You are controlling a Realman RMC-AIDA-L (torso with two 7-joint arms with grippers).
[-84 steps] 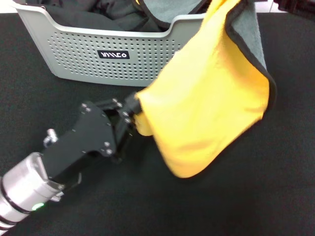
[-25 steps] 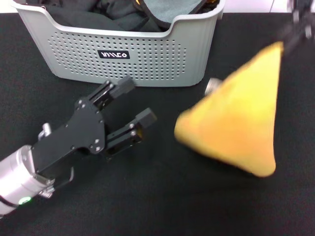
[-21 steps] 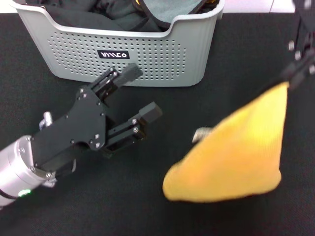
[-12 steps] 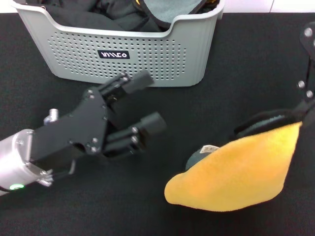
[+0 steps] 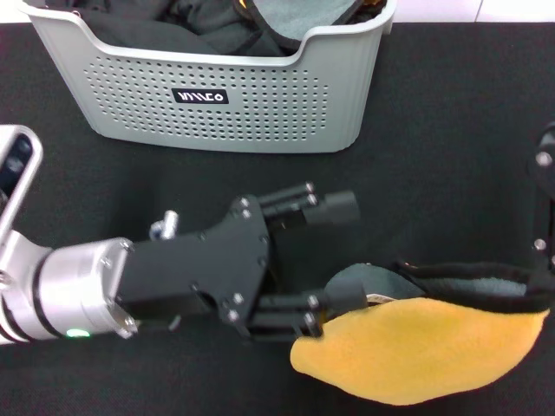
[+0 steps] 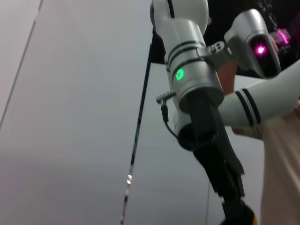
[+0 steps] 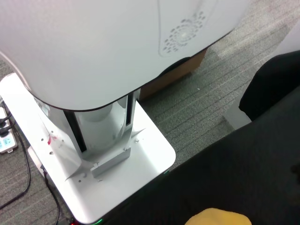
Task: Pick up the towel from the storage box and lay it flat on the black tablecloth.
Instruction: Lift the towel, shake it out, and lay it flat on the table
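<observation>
The yellow-orange towel (image 5: 425, 360) hangs folded over above the black tablecloth (image 5: 434, 130) at the front right, its grey underside and black edging (image 5: 381, 282) showing on top. My right gripper (image 5: 544, 260) is at the right edge of the head view, shut on the towel's right end and holding it well above the cloth. My left gripper (image 5: 342, 254) is open, pointing right, with its lower finger (image 5: 334, 303) at the towel's left end. The grey storage box (image 5: 217, 95) stands at the back left. A bit of towel shows in the right wrist view (image 7: 218, 216).
The storage box holds dark and grey fabrics (image 5: 208, 22). The left wrist view shows my right arm (image 6: 197, 89) against a pale wall. The right wrist view shows the robot's white base (image 7: 98, 154) and carpeted floor beyond the tablecloth edge.
The left gripper let go of the towel, opened, and moved right to its left end. The right gripper swung the towel right and lowered it a little, still in the air.
</observation>
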